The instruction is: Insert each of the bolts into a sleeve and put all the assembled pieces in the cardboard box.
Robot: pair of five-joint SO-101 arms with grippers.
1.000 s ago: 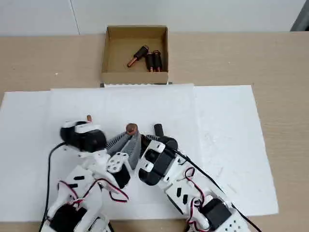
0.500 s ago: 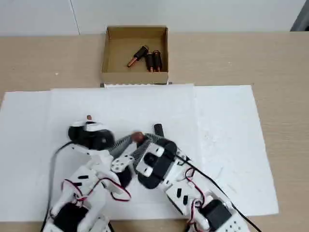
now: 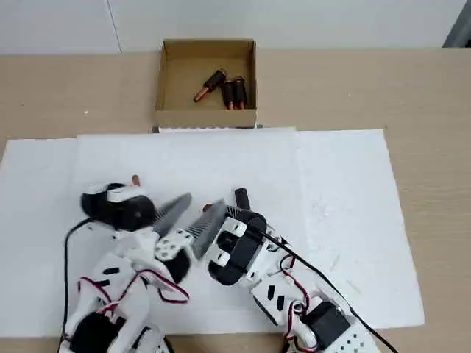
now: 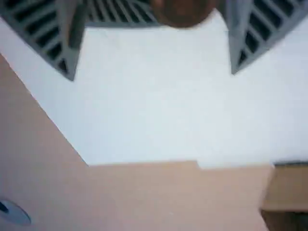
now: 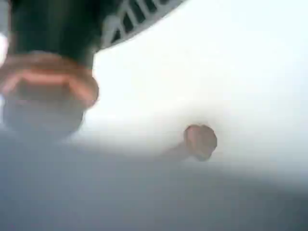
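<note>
Separation: left tool (image 4: 153, 73), jaws apart, has backed toward 9 o'clock. Right tool (image 3: 210, 218) seemingly clamps the bolted sleeve (image 5: 48, 26).

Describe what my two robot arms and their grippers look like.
Both the left arm and right arm are built of white segments joined by black servo blocks. Thin red and white wires and a thicker black cable run along each. The left gripper and right gripper have grey, tapering fingers with slotted ribs.
</note>
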